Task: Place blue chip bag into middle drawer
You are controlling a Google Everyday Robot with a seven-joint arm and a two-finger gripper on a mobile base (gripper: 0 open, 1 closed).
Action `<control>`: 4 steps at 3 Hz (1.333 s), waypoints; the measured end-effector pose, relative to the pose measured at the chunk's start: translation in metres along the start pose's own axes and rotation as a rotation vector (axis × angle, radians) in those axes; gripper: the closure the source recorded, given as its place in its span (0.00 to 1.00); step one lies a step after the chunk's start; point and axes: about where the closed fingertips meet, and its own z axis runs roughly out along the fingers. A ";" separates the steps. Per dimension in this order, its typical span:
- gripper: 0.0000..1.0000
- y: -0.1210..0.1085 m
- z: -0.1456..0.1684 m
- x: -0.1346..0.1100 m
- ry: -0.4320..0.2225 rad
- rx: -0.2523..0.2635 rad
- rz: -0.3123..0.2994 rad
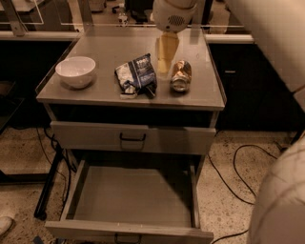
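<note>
Up top, a pale gripper (164, 66) hanging from a white wrist housing (174, 14), well above the cabinet top (105, 47), with the blue chip bag (137, 75) on its left and a copper can (181, 75) on its right. Cannot tell whether open or closed (just one yellowish shape from this angle). Nothing visibly in its grasp. Higher than both bag and can, touching neither.

Farthest left on the top, a white bowl (75, 71), well apart from the bag. Then the bag itself: lying flat near the middle of the top, long axis running front to back and leaning slightly rightward, lettered end pointing away toward the gripper, crumpled end close to the front edge.

Below, a shut drawer front (95, 136) with a black handle. Under that, the middle drawer (128, 195) pulled well out, front panel cut off by the bottom of the view. Lower right, a blurred pale robot body (281, 200), cut off at the edge, with black cables (233, 171) on the speckled floor beside it.
</note>
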 end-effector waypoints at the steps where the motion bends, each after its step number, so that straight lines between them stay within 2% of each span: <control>1: 0.00 -0.005 0.032 -0.005 0.082 -0.027 -0.044; 3: 0.00 -0.020 0.082 0.005 0.203 -0.083 -0.118; 4: 0.00 -0.033 0.103 0.009 0.226 -0.103 -0.127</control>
